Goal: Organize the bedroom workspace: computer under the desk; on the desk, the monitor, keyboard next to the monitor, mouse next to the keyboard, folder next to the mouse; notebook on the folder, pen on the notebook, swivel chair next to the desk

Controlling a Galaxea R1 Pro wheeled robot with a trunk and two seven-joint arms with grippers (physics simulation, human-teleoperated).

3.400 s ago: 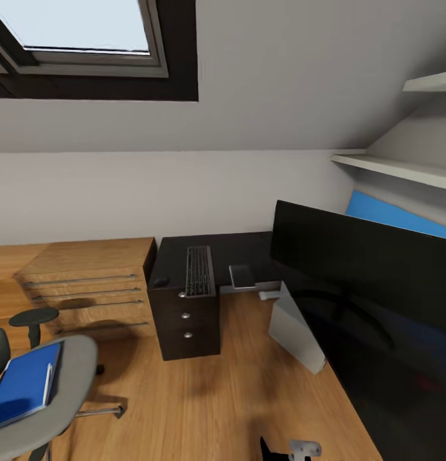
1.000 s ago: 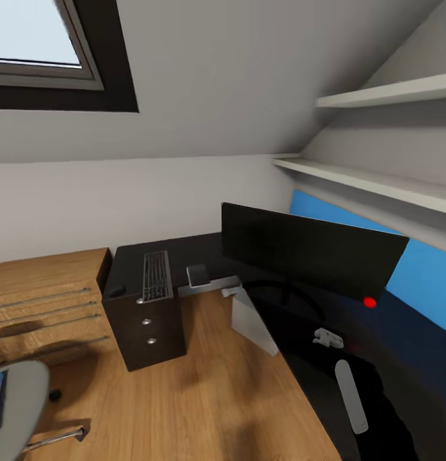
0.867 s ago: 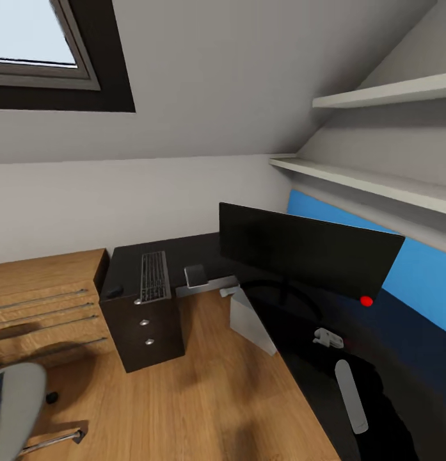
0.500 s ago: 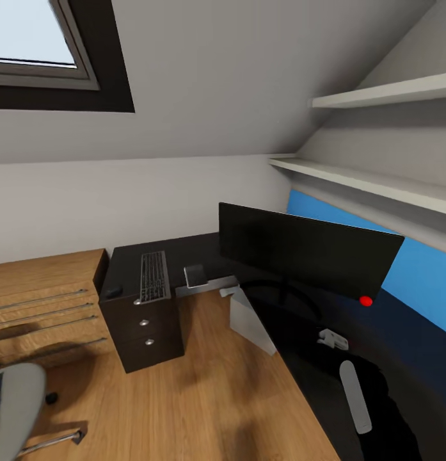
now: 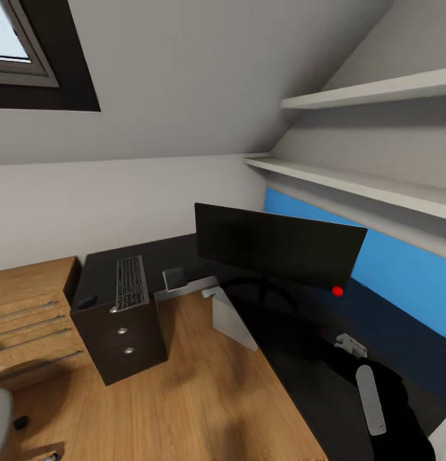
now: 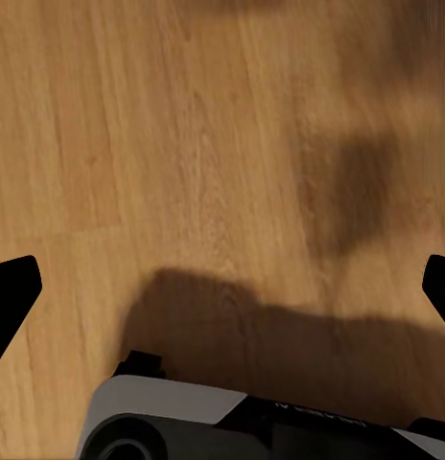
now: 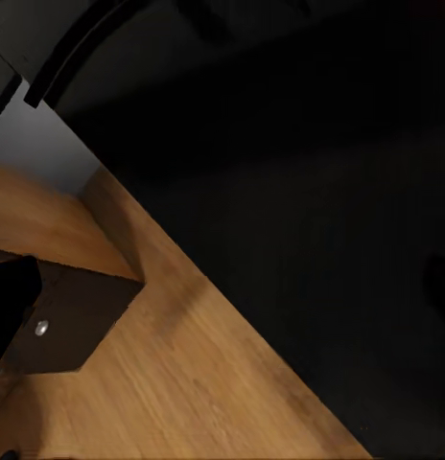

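Spanning the corner, the desk (image 5: 184,253) carried the monitor (image 5: 278,246); the computer (image 5: 232,320) stood beneath its edge. The keyboard (image 5: 130,282), notebook (image 5: 175,278) and mouse (image 5: 87,301) lay on the drawer end. Both the left gripper (image 6: 222,287) and the right gripper (image 7: 222,287) were spread wide, holding nothing.

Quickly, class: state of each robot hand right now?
Left hand: open, holding nothing, above the wood floor.
Right hand: open, empty, over the desk.
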